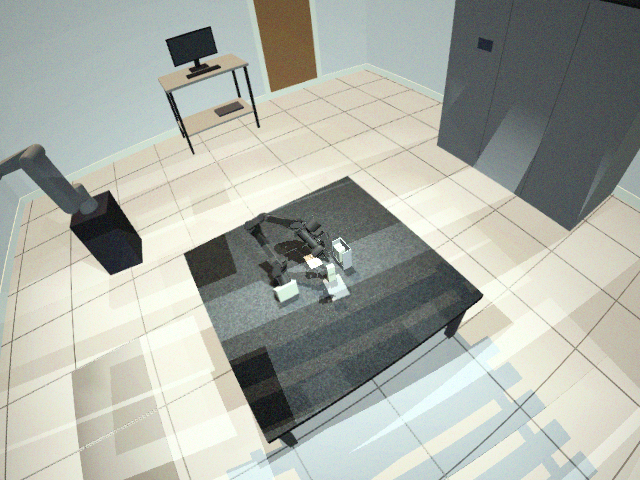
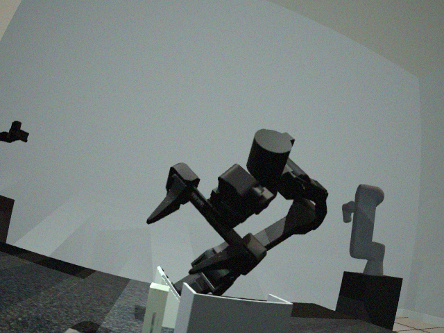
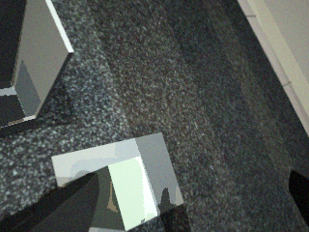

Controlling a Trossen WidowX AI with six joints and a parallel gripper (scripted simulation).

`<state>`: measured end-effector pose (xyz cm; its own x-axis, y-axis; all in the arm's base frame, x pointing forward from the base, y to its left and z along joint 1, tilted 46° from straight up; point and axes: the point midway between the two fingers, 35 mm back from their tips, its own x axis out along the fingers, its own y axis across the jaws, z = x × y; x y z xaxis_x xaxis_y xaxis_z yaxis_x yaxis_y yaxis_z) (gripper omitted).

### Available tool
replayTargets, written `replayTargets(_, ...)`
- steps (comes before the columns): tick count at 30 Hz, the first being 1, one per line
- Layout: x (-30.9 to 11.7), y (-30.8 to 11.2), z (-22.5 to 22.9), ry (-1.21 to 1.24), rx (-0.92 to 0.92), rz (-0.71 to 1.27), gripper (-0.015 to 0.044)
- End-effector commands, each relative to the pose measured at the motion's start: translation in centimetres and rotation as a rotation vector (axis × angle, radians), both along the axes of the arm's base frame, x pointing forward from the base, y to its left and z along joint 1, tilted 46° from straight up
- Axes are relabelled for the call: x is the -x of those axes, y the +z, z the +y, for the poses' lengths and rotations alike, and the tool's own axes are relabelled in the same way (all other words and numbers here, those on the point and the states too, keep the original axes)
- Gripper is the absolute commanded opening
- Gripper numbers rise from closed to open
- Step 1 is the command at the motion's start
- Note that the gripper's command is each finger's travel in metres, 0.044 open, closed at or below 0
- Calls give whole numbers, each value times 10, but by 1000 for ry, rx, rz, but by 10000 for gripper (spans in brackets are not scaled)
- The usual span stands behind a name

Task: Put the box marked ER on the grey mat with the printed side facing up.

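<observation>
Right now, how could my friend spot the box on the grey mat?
Find the big dark table, then the grey mat beside the open bin. The pale box stands upright on that mat; the wider pale block sits by the arm's foot.
</observation>
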<state>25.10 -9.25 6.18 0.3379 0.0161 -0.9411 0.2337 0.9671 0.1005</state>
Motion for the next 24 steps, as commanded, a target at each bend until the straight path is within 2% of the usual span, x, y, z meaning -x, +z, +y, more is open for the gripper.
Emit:
replayTargets(1,-1,0,2,-61,0,29,440)
replayTargets(17,-5,1,7,-419,37,138,440)
replayTargets(24,-5,5,13,-470,38,154,440)
